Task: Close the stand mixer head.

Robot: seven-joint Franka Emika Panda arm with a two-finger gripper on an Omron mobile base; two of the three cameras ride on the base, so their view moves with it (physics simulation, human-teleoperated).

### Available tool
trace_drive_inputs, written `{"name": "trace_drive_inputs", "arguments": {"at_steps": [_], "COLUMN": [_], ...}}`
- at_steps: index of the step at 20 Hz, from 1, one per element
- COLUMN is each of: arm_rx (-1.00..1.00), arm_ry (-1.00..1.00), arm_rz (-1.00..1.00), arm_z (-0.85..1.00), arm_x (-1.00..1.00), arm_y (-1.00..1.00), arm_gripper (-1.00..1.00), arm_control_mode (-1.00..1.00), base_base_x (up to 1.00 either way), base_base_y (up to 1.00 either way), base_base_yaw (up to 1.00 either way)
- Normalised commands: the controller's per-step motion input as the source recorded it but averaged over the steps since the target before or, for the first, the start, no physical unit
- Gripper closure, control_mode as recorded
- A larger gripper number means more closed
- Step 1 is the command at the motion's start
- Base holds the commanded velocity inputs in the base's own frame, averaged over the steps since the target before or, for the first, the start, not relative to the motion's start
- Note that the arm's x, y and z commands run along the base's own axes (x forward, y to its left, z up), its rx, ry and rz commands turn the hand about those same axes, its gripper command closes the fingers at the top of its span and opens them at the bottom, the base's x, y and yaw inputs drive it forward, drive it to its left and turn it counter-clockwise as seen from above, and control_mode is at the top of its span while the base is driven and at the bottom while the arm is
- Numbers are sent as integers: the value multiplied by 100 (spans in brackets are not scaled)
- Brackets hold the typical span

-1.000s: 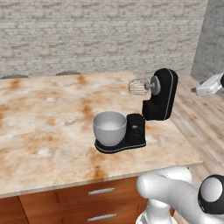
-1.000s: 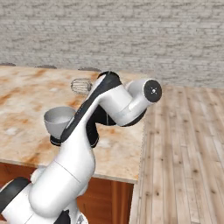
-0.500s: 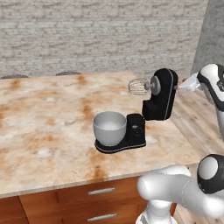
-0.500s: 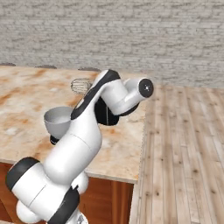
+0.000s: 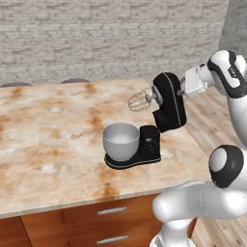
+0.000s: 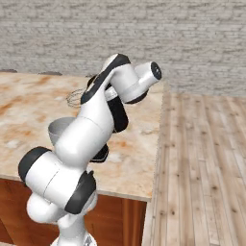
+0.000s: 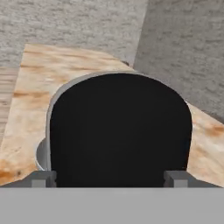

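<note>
Stand mixer on the marble worktop [image 5: 53,144], near its right-hand edge. The stand mixer head [image 5: 170,101] is tilted up and back on its hinge, with the wire whisk [image 5: 139,101] held in the air above and behind the grey bowl [image 5: 120,141], which sits on the black base [image 5: 144,153]. The head is therefore open, and the closing step is not yet done.

My jaws [image 5: 184,89] are at the rear of the raised head, just beside its upper back surface; in the hand view the glossy black rear face [image 7: 119,131] lies directly ahead, between my two fingertips [image 7: 43,178]. The tips stand far apart, roughly as wide as the head, so I read the jaws as released and grasping nothing. Whether they already touch the head I cannot tell.

To do this step well, I judge that the push should be applied high on the head, far from the hinge, and should follow the hinge arc forward and down. Contact should stay centred so the glossy surface does not slip sideways, and the whisk should descend inside the bowl rim.
</note>
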Motion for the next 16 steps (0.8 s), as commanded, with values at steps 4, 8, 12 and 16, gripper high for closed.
{"name": "trace_drive_inputs", "arguments": {"at_steps": [4, 8, 12, 16], "arm_rx": [-34, -48, -44, -38], "arm_ry": [-3, -15, -25, -23], "arm_rz": [41, 24, 14, 17], "arm_z": [-83, -100, -95, -41], "arm_x": [2, 0, 4, 0], "arm_y": [100, 100, 100, 100], "arm_gripper": [-100, -100, -100, -100], "arm_control_mode": [-100, -100, -100, -100], "base_base_x": [0, 0, 0, 0], "base_base_y": [0, 0, 0, 0], "base_base_yaw": [0, 0, 0, 0]}}
